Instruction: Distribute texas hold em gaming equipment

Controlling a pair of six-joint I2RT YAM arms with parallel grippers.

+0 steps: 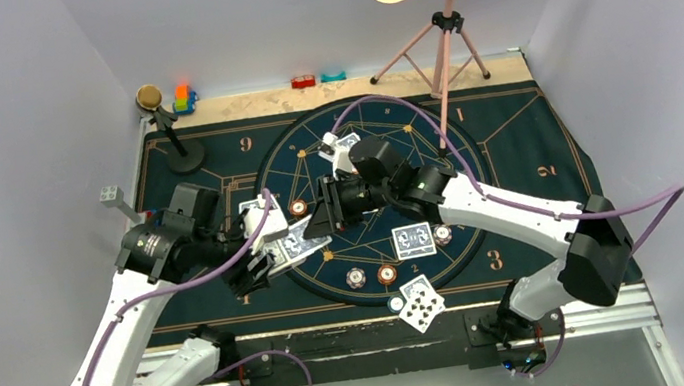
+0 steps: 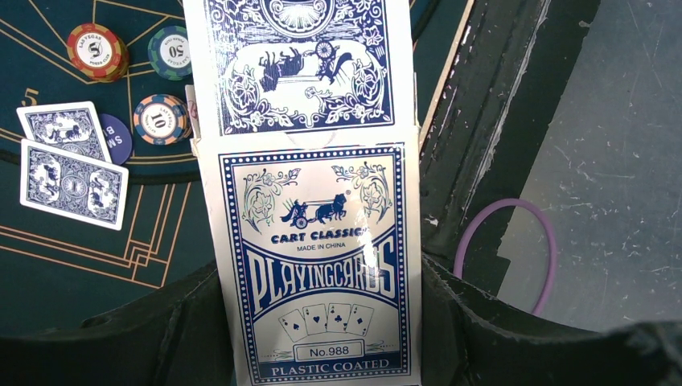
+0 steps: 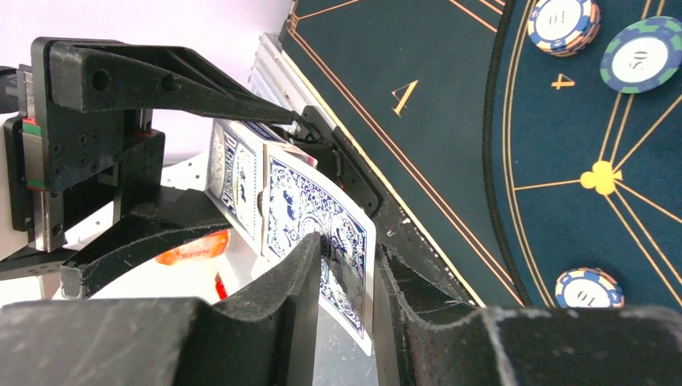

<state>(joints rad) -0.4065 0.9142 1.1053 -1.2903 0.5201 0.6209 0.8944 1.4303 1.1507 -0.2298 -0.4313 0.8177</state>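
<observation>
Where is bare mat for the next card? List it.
Bare: dark blue gold-lined mat right of its circle, around numeral 2; far left, by numeral 9 beside the black stand base. Crowded: circle's near half, blue-backed cards and round chips.

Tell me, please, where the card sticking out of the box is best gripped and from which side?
Grip the card by its exposed end, one finger on each flat face, coming in from the open mouth of the box. The box hides its other end, and the left gripper clamps the box's long sides, so only that end is free. The right gripper straddles it there.
</observation>
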